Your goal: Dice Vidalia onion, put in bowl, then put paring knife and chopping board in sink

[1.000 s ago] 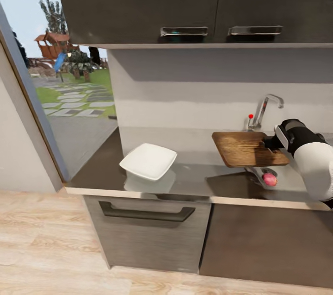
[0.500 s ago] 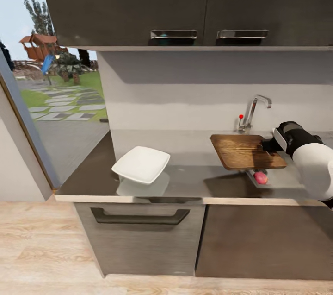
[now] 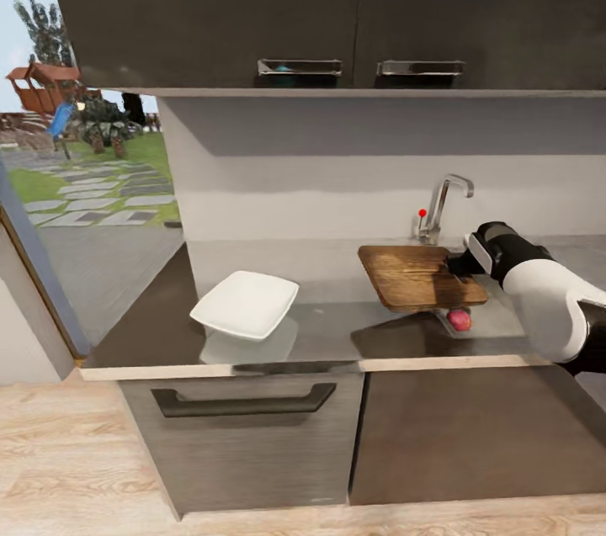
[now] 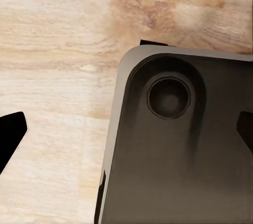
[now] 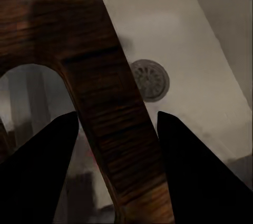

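My right gripper [image 3: 461,264] [image 5: 118,171] is shut on the brown chopping board [image 3: 419,275] [image 5: 79,39], pinching the end next to its handle slot. The board hangs above the sink [image 5: 174,39], casting a shadow on the countertop [image 3: 337,326]; the drain [image 5: 150,80] lies below it. A small pinkish-red round thing [image 3: 459,319] sits in the basin under the board's near edge; I cannot tell whether it is the onion or the paring knife's handle. The white square bowl [image 3: 245,303] stands on the countertop to the left. My left gripper [image 4: 126,129] is open over the wooden floor.
The chrome faucet [image 3: 443,204] with its red knob rises behind the board. Dark wall cabinets [image 3: 337,6] hang overhead. A drawer front [image 3: 244,401] is under the bowl. A large window [image 3: 76,149] opens at left. The robot's dark base [image 4: 179,145] is below the left gripper.
The whole head view has shifted left as the camera moved. The board stays in my right gripper over the sink, and the bowl has not moved on the countertop.
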You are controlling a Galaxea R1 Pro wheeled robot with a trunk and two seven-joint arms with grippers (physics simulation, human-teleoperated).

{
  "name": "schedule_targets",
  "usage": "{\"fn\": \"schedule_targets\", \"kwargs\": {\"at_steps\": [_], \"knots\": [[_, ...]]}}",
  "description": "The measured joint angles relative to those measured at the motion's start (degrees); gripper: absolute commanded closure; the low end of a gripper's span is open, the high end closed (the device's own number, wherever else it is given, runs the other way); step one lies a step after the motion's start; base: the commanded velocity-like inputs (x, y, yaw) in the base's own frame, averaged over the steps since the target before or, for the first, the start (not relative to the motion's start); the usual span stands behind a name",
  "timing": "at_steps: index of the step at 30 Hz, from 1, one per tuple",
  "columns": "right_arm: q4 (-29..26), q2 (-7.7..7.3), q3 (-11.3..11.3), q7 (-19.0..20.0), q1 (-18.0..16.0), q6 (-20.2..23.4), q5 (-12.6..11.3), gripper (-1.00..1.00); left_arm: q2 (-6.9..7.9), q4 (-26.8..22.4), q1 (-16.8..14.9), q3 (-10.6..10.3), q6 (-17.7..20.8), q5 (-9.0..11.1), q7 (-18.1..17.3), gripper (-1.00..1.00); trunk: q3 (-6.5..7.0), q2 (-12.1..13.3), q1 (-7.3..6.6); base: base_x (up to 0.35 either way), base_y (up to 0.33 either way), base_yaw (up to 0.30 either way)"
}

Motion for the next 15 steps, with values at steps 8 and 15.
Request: {"fn": "schedule_targets", "kwargs": {"at_steps": [8, 15], "knots": [[-0.11, 4.44, 0.38, -6.23, 0.00, 0.06, 0.77, 1.00, 0.00, 0.02, 0.00, 0.00, 0.01, -0.08, -0.05, -1.00, 0.00, 0.00, 0.01, 0.047, 0.089, -0.001], [-0.11, 6.10, -0.17, -7.55, 0.00, 0.08, 0.93, 1.00, 0.00, 0.05, 0.01, 0.00, 0.02, -0.09, -0.05, -1.00, 0.00, 0.00, 0.01, 0.001, 0.002, 0.000]]}}
